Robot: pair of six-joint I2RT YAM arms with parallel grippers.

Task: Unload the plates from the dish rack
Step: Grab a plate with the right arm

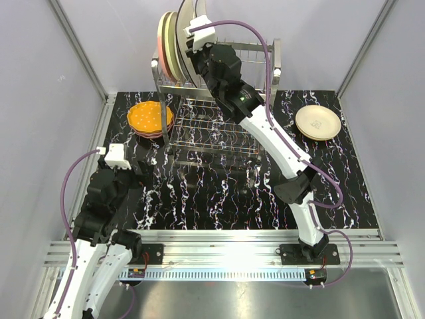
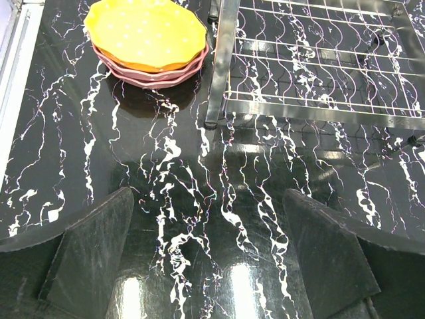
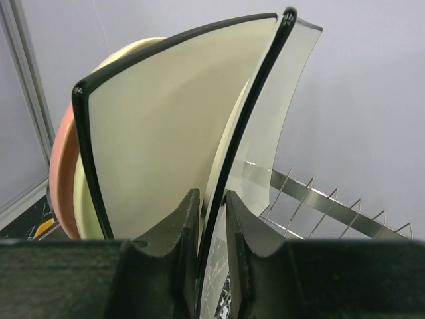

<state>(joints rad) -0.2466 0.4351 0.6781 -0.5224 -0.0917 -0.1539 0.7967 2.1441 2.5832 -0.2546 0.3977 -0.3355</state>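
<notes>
1. The right gripper is raised to the top tier of the rack. Its fingers are drawn close together astride the black rim of a square plate. Both pads appear to touch that rim, so the plate is pinched by its edge.
2. The square plate stands upright in the top tier, cream-faced with a black border.
3. Just behind it stand another black-rimmed square plate, a pale round plate and then a salmon plate, packed close together.
4. The left gripper hangs low over the black marbled table with its fingers spread wide and nothing between them.
5. An orange plate with pale dots lies on top of pink plates, stacked on the table just beside the rack's front left post.
6. A cream plate lies flat on the table to the right of the rack, apart from it. It has a faint mark at its centre, too small to read.
</notes>
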